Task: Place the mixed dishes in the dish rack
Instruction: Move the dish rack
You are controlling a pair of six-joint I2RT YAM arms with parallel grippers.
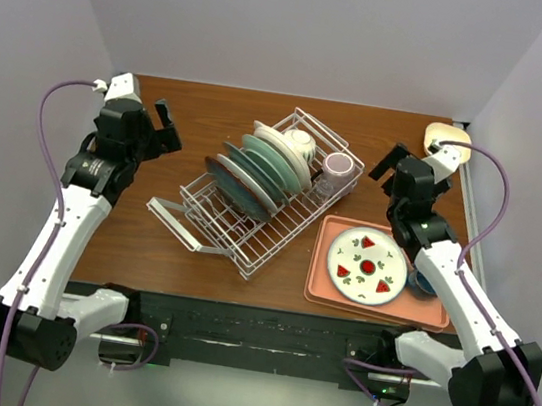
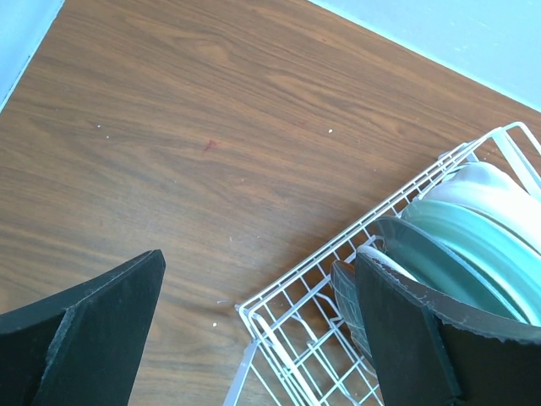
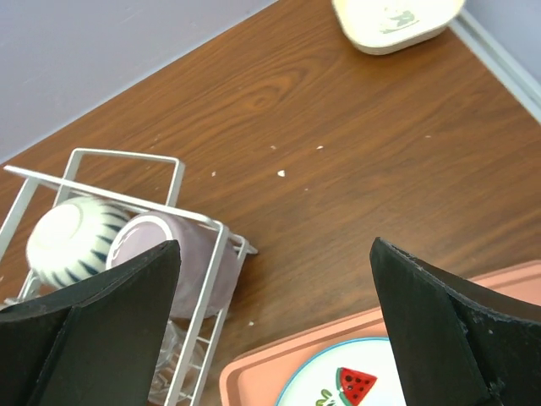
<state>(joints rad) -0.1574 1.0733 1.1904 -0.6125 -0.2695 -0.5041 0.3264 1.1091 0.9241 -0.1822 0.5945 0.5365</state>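
The white wire dish rack [image 1: 241,242] sits diagonally mid-table. In its slots stand a dark-rimmed plate [image 1: 225,185], pale green plates [image 1: 264,167] and a cream plate [image 1: 280,150]. At its far end are a white bowl [image 1: 301,143], a purple cup [image 1: 337,164] and a clear glass [image 1: 323,185]. A watermelon-patterned plate [image 1: 368,265] lies flat on the salmon tray [image 1: 326,281]. My left gripper [image 1: 167,128] hangs open over bare wood left of the rack. My right gripper [image 1: 389,169] is open between the rack's far end and the tray. Neither holds anything.
A cream square dish [image 1: 449,139] sits at the back right corner. A dark blue item [image 1: 424,282] on the tray is partly hidden by the right arm. Walls close in on three sides. In the left wrist view the rack corner [image 2: 245,311] lies below my open fingers.
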